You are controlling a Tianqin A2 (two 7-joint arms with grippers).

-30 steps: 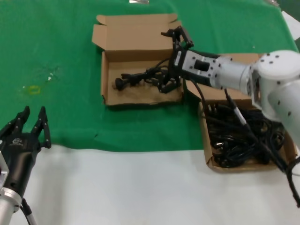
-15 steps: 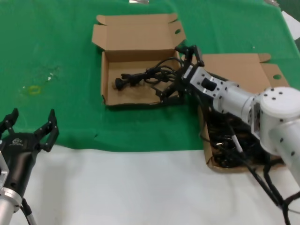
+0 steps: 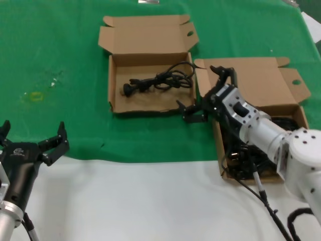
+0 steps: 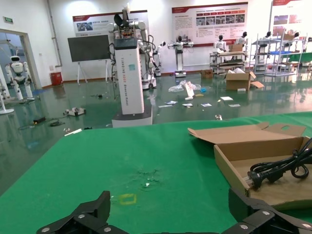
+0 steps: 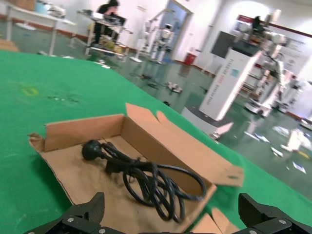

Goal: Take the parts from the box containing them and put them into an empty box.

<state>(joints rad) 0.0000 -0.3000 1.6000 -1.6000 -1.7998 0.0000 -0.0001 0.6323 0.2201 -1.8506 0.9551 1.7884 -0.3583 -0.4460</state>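
Head view: right gripper (image 3: 203, 98), claw released and empty, hangs between both boxes; the source box (image 3: 301, 116) of cables, seemingly still full, lies just rightward toward the counter's right edge.

Green cloth (image 3: 60, 45) covers the bench; beyond, a glossy grey-green hall floor (image 4: 58, 122), white walls with posters (image 4: 209, 22), and shelving racks (image 4: 285, 53).

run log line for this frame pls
left gripper: open, parked near table edge | right gripper: open, empty, over parts box | one cable in wide box
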